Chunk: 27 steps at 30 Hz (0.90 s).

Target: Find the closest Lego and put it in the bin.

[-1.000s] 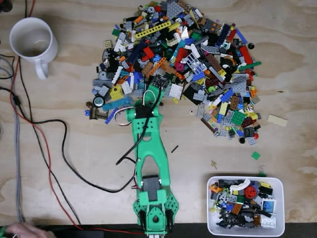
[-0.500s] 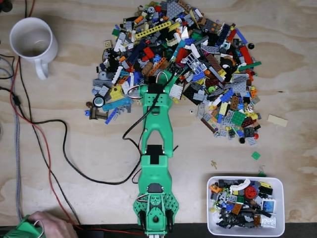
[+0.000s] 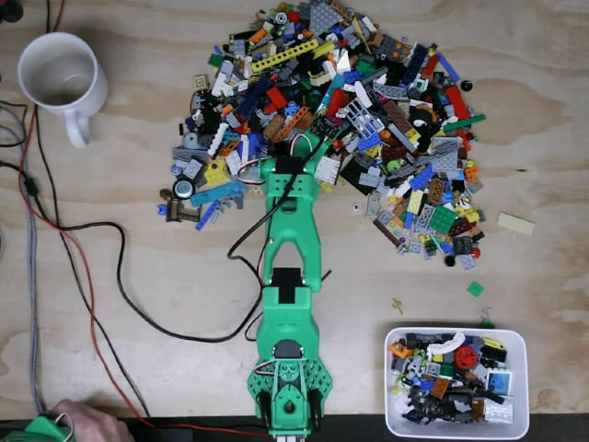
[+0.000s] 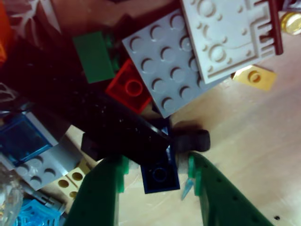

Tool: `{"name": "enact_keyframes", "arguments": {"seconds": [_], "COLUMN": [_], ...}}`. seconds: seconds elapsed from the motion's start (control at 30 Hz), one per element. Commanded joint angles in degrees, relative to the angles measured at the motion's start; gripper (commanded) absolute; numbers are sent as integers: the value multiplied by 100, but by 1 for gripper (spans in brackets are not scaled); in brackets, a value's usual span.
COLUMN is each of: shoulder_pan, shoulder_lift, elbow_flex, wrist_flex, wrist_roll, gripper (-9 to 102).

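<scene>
Two green gripper fingers flank a studded dark-blue brick.

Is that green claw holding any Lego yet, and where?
Nothing is held yet: the open fingers straddle a dark blue brick at the pile's edge.

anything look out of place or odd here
A few Lego pieces lie apart from the pile: a tan plate off to the right and a green piece just above the bin. Otherwise nothing stands out.
</scene>
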Motion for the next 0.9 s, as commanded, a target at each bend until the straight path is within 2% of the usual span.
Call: {"name": "enact_keyframes", "arguments": {"seconds": [0.0,0.27,0.47,0.57,0.7,0.87], "shoulder_pan": [-62,26,88,431,2057,4781], "shoulder_lift": [325,589,2039,2742,3551,4157], "elbow_flex": [-44,-677,-1274,-1811,-1881,-1178], "wrist_flex": [44,475,1477,2206,2698,2373], "wrist_roll": [70,185,0,-185,-747,-1854], "gripper": [12,9,9,9,10,11]}}
